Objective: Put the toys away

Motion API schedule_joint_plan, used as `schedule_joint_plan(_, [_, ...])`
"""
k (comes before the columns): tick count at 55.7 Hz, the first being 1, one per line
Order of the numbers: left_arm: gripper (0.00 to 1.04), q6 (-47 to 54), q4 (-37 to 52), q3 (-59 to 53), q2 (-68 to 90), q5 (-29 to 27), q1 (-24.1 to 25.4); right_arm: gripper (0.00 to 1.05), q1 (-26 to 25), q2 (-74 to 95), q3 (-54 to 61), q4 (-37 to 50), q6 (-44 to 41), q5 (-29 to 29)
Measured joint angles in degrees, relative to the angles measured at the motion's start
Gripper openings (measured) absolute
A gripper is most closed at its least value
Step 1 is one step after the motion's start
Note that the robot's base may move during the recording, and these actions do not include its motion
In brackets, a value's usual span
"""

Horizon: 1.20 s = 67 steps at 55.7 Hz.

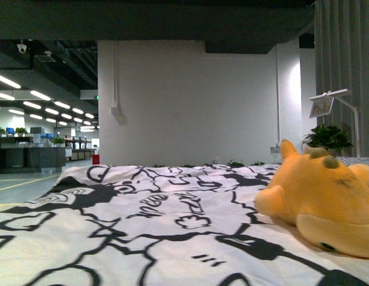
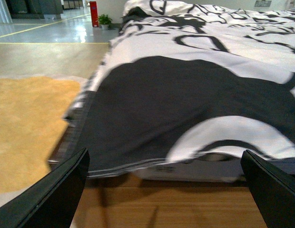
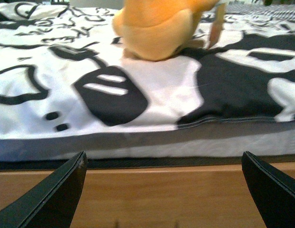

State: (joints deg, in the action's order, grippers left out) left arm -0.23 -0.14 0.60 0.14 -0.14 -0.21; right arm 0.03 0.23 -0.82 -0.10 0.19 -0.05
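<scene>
Orange-yellow plush toy [image 1: 324, 202] is lying on the black-and-white bedspread [image 1: 143, 226] while the left gripper [image 2: 164, 156] and right gripper [image 3: 162, 159] are hovering spread wide, empty.

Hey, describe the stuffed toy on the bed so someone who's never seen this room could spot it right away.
Find the big black-and-white cartoon-print bed cover spread out in front of the robot. On its right side lies the orange-yellow plush animal. It is the only fuzzy, coloured thing on the cover, and it has a small black eye.
</scene>
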Motion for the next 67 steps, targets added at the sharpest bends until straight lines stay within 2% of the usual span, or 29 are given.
schedule_joint_plan(14, [0.98,0.00,0.02,-0.02,-0.11,-0.13,0.02,0.98,0.02,0.04,0.00,-0.02,0.04,0.11])
schedule_joint_plan(15, [0.98,0.00,0.02,-0.02,-0.11,-0.07,0.02,0.98,0.28,0.24,-0.07,-0.35,0.39,1.11])
schedule_joint_plan(18, [0.98,-0.02,0.02,-0.02,-0.11,-0.07,0.02,0.98,3.69,3.87,-1.88,-5.22,3.56,12.11])
schedule_joint_plan(22, [0.98,0.00,0.02,-0.02,-0.11,0.00,0.02,0.98,5.14,9.51,-2.64,-4.59,5.53,19.74])
schedule_joint_plan(26, [0.98,0.00,0.02,-0.02,-0.11,0.00,0.02,0.98,5.14,15.15,-3.19,-0.09,6.64,22.40])
schedule_joint_plan(40, [0.98,0.00,0.02,-0.02,-0.11,0.02,0.02,0.98,4.92,35.01,-10.49,20.28,7.06,21.49])
schedule_joint_plan(47, [0.98,0.00,0.02,-0.02,-0.11,0.02,0.02,0.98,7.17,46.99,-15.12,31.19,5.88,23.43])
schedule_joint_plan(59, [0.98,0.00,0.02,-0.02,-0.11,0.02,0.02,0.98,11.96,65.09,-24.96,47.98,-0.63,29.55])
schedule_joint_plan(67, [0.98,0.00,0.02,-0.02,-0.11,0.02,0.02,0.98,12.22,72.76,-29.86,56.94,-6.71,33.92])
